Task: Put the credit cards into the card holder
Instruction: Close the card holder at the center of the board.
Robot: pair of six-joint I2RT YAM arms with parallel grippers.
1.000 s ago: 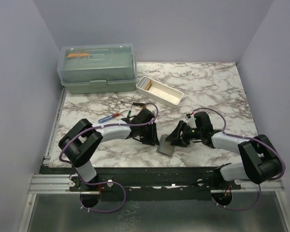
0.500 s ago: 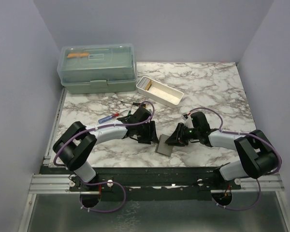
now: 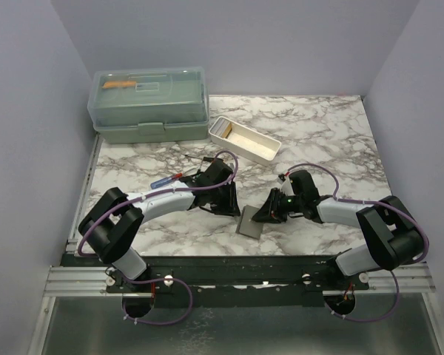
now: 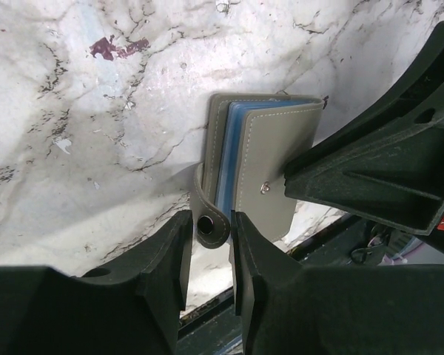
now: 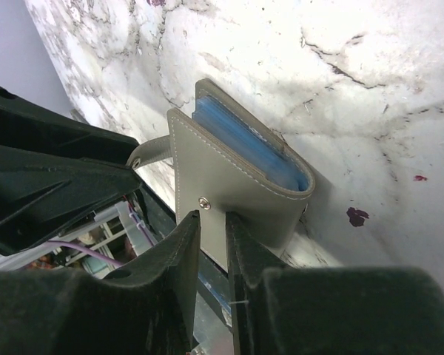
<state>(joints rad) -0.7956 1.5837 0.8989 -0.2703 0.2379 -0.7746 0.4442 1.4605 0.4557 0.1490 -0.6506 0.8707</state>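
Card holder [image 3: 251, 222]: folded, on marble table [image 3: 318, 133] between both grippers — blue cards [image 4: 231, 148] inside.
Left gripper [image 4: 210, 223]: fingers closing around snap strap [image 4: 205, 214].
Right gripper [image 5: 212, 222]: fingers part open against cover face.

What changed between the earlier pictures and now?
The left gripper edged slightly toward the back, its elbow swinging left; the right gripper dipped slightly against the card holder. The holder stayed lying between them; white tray, green box and screwdriver did not move.
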